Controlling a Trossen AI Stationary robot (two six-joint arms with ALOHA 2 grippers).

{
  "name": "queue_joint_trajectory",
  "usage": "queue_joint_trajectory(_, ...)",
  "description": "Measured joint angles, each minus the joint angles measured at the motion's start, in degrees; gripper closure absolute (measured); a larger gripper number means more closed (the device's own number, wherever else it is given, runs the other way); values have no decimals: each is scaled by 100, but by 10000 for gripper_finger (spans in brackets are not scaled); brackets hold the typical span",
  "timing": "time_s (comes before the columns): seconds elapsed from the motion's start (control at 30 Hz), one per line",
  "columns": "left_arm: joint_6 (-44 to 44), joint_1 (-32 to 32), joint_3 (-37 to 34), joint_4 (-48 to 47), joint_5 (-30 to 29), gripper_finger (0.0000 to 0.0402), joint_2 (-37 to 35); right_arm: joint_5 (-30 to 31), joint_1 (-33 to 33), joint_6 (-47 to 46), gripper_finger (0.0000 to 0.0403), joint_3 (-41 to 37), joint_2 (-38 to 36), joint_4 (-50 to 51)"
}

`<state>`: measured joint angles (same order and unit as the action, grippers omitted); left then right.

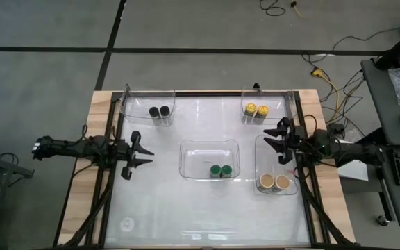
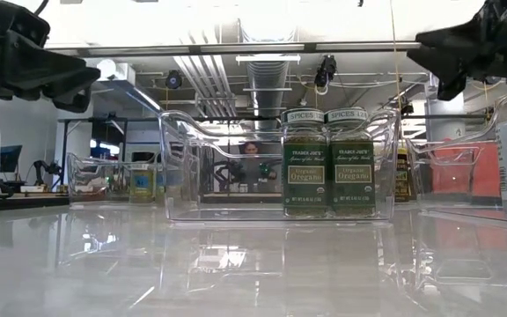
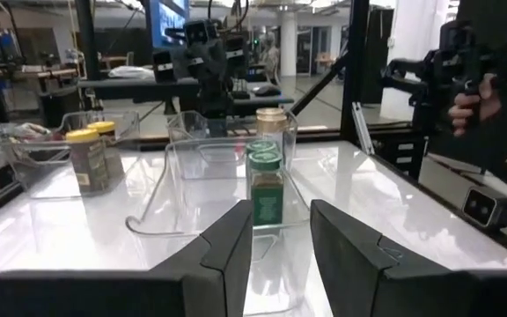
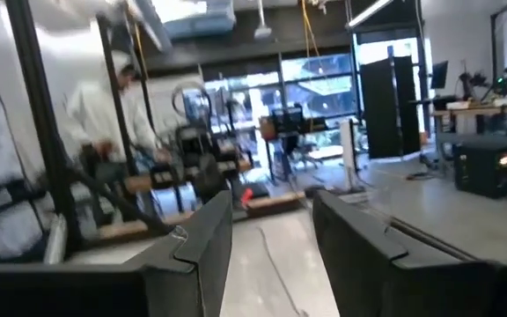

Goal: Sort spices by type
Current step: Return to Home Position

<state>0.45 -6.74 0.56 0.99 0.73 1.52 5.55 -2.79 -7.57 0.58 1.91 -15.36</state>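
Two green-lidded jars stand in the middle clear tray; they show as oregano jars in the low view. Two black-lidded jars stand in the far-left tray, two yellow-lidded jars in the far-right tray, two tan-lidded jars in the right tray. My left gripper is open and empty, above the table's left side, pointing at the middle tray. My right gripper is open and empty, raised over the right tray's far end.
The four clear trays stand on a glossy white table top inside a wooden frame. The nearest third of the table holds no trays. A person stands in the room beyond the table in the right wrist view.
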Motion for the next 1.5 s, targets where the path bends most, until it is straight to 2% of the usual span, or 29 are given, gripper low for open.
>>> queue_joint_trajectory(0.2,188,0,0,-2,-128,299,168,0,0,90,260,0,10,553)
queue_joint_trajectory(0.63,199,0,-4,28,-166,299,395,3,0,-88,280,0,39,571)
queue_joint_trajectory(1.23,201,-2,149,8,-184,299,539,3,0,-85,253,4,46,571)
queue_joint_trajectory(1.5,201,-2,153,32,-179,299,553,5,0,-96,262,4,48,571)
